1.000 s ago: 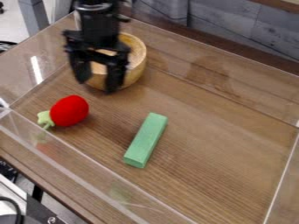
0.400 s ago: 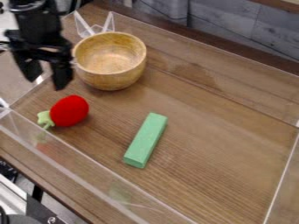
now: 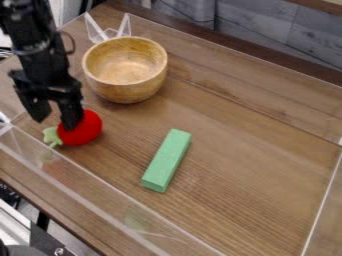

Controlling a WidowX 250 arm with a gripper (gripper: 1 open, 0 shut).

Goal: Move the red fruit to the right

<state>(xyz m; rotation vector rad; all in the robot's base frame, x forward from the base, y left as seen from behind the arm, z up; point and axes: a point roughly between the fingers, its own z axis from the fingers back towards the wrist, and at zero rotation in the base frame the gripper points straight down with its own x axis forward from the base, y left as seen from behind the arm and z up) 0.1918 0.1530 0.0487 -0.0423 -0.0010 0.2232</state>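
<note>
The red fruit (image 3: 80,128) is a small bright-red toy with a light green leafy end pointing left. It lies on the wooden tray floor at the left, below the wooden bowl. My black gripper (image 3: 51,111) hangs straight down over the fruit's left half, open, one finger to the left near the leaves and one over the fruit's top. The fingers partly hide the fruit's upper left side. Whether a finger touches the fruit I cannot tell.
A round wooden bowl (image 3: 126,69) stands at the back left. A flat green rectangular block (image 3: 167,159) lies right of the fruit. Clear plastic walls (image 3: 80,180) ring the wooden tray floor (image 3: 254,130), which stretches to the right.
The gripper swung from in front of the bowl to the far left, then came down and forward over the red fruit. The fruit, bowl and block have not moved.
</note>
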